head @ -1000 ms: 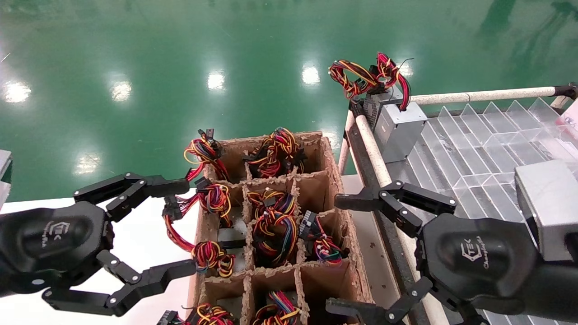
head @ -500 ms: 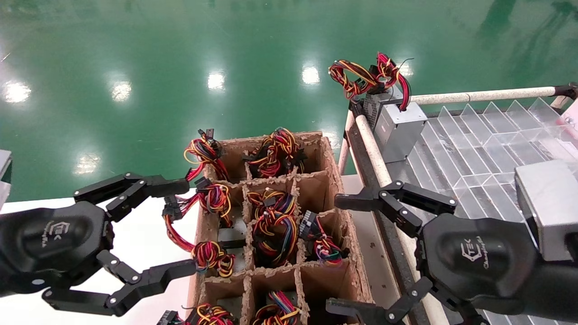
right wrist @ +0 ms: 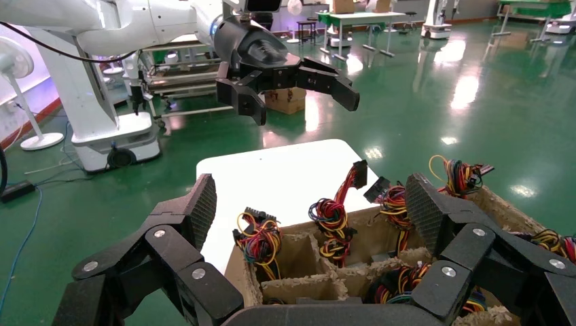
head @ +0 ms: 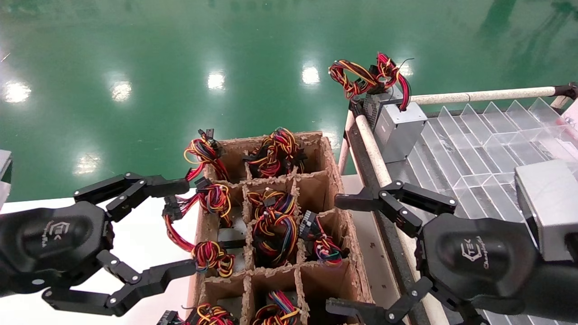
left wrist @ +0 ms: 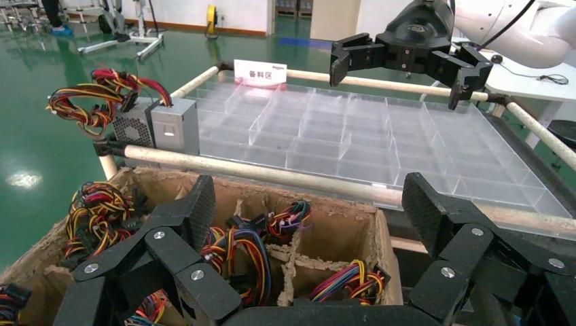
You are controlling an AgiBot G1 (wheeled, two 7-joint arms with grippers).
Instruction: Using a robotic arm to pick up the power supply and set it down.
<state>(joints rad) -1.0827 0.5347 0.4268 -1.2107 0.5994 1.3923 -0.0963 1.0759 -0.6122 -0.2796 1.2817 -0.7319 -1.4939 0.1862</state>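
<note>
Power supplies stand sunk in the cells of a torn cardboard box [head: 336, 189], mostly only their wire bundles showing. A red-magenta bundle with yellow and black [head: 212, 256] lies in the left column beside a strip of grey metal [head: 228, 235]; I cannot tell for sure that this is the task's power supply. My right gripper [head: 332, 253], on the silver-wristed robotic arm, hangs open over the box's right wall, holding nothing. My left gripper [head: 189, 225] hangs open at the box's left side, its fingers either side of loose red wires without touching them.
A clear plastic divider tray [head: 474, 149] fills the right, edged by a padded rail [head: 375, 153]. Another grey power supply with a vented side [head: 399, 124] and a looped bundle stands on the tray's far left corner. A white table [head: 144, 243] lies under the box, green floor beyond.
</note>
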